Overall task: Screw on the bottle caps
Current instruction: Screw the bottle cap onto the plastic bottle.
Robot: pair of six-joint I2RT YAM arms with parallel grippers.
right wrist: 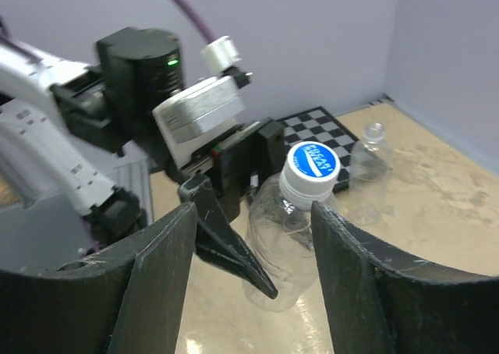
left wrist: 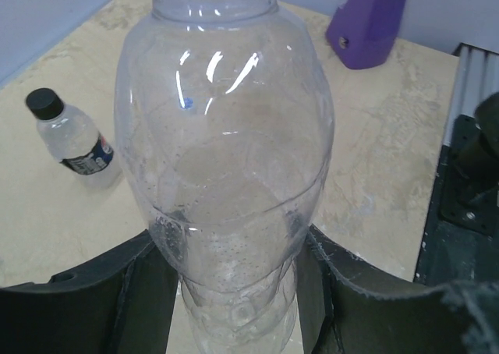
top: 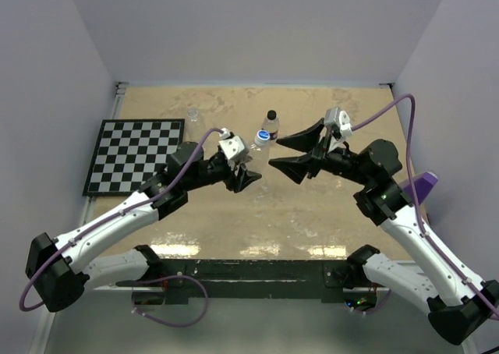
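Observation:
My left gripper (top: 251, 168) is shut on the lower body of a clear bottle (left wrist: 226, 159) and holds it upright. This bottle (right wrist: 287, 249) has a blue cap with a white mark (right wrist: 312, 162) on its neck, also seen from above (top: 263, 138). My right gripper (top: 275, 152) is open, its jaws to the right of that cap and apart from it (right wrist: 253, 214). A second bottle with a black cap (top: 270, 122) stands just behind; it also shows in the left wrist view (left wrist: 74, 139). A third bottle without a cap (top: 192, 116) stands at the back left (right wrist: 373, 155).
A black-and-white chessboard (top: 132, 155) lies on the left of the table, also in the right wrist view (right wrist: 320, 128). A purple object (top: 421, 186) sits at the right edge (left wrist: 370, 19). Walls close the table on three sides.

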